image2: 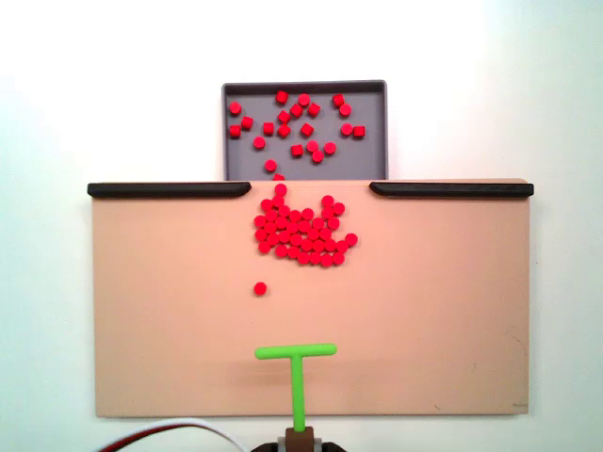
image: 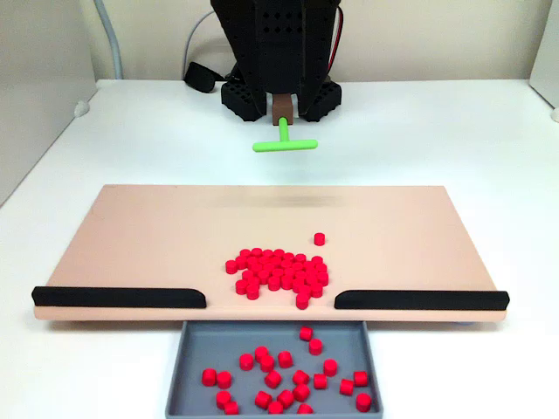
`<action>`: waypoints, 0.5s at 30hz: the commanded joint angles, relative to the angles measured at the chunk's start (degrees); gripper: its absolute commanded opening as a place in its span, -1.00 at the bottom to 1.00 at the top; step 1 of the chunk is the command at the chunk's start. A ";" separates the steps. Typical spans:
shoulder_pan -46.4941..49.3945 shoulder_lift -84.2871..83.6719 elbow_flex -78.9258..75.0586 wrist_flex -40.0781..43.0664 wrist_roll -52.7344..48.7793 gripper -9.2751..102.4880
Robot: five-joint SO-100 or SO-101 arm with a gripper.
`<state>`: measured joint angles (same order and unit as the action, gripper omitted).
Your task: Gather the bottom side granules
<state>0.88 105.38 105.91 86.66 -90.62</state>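
Surface: white tabletop carrying a peach board [image: 157,231], seen in both fixed views. Two black rails [image: 118,298] line one board edge with a gap between them; a grey tray [image: 179,367] sits just past that gap.

Granules [image: 278,275]: the main red cluster lies mid-frame on the board, next to the gap, the nearest pieces reaching into the opening. One stray granule [image2: 260,289] sits apart, lower centre of the frame with the tray at top. Further granules in tray [image2: 297,127], scattered.

Tool: green T-stick [image2: 297,363], crossbar towards the cluster, well short of it and of the stray.

Gripper [image2: 300,443]: closed on the T-stick's stem at the bottom edge of that frame.

Handling note (judgement): lower the crossbar flat to the board, start behind the stray, collect it first. Push slowly and squarely towards the gap so pellets don't roll round the bar ends.
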 commanded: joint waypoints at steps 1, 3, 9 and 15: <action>-0.70 -0.26 -1.58 -0.35 0.53 -0.84; -1.41 -0.53 -0.88 -0.35 0.53 -0.84; -3.34 -1.05 2.02 -5.54 4.04 -0.84; -4.13 -2.81 4.57 -9.05 6.33 -0.84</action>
<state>-2.81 102.22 109.42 79.45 -85.08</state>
